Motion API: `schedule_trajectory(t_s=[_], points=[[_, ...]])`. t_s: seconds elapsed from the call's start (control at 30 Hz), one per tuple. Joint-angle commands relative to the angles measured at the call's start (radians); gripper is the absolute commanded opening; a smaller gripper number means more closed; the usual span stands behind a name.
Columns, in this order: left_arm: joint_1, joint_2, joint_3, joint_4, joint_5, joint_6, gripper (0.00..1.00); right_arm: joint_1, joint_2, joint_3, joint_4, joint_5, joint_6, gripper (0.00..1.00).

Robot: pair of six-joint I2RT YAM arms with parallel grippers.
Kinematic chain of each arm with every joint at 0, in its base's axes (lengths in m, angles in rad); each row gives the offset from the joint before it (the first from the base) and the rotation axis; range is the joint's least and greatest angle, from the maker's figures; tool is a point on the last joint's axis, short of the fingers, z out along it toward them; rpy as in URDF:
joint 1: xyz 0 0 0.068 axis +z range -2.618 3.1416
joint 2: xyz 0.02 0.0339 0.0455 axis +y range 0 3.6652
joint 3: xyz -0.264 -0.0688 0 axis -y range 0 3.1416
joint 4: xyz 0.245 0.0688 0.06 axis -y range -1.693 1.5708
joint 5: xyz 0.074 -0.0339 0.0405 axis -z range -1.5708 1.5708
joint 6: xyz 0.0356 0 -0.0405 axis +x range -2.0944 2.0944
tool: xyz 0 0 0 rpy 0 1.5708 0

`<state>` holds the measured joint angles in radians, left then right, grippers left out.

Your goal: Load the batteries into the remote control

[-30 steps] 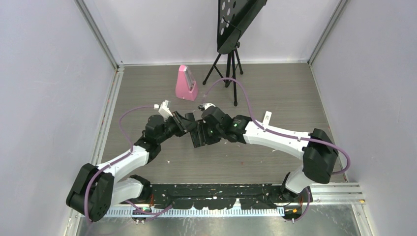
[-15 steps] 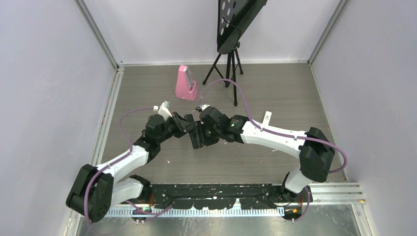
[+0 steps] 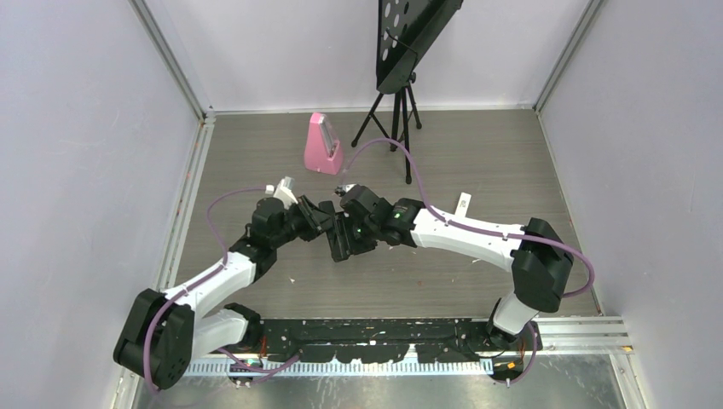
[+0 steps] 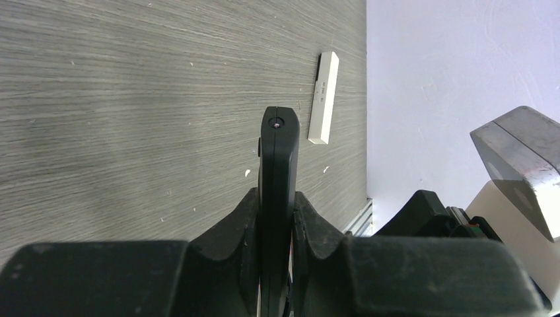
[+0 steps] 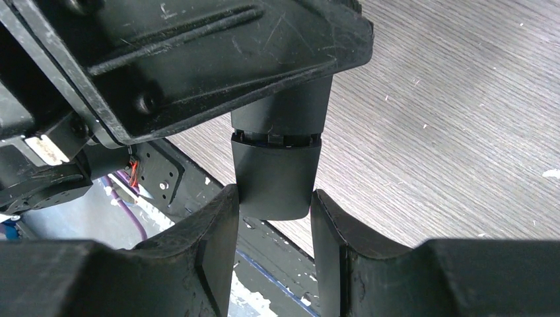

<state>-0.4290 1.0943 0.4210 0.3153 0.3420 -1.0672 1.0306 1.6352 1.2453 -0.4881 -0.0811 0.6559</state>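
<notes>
The top camera is looking down from high at the near edge over the whole table; both wrist cameras are staring close-up at the same remote control.

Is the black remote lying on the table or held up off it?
Held up: the left gripper clamps the remote edge-on above the table, and the right gripper grips its other end.

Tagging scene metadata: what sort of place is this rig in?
Probably an enclosed lab test cell, not a home: plain pale lavender wall panels in aluminium corner rails box in a grey wood-grain tabletop, with stray props, a pink plastic metronome and a black perforated music stand on a tripod.
</notes>
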Motion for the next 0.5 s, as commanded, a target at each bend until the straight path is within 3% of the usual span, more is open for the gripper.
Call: schedule_trajectory(t_s=[0.0,0.47], points=[[-0.002,-0.045,0.073,0.094,0.115,-0.087,0.00,0.010,0.019,0.034,-0.002,0.034,0.004,0.44],[-0.002,-0.007,0.071,0.163,0.239,-0.198,0.00,0.012,0.043,0.121,-0.111,0.157,0.025,0.45]])
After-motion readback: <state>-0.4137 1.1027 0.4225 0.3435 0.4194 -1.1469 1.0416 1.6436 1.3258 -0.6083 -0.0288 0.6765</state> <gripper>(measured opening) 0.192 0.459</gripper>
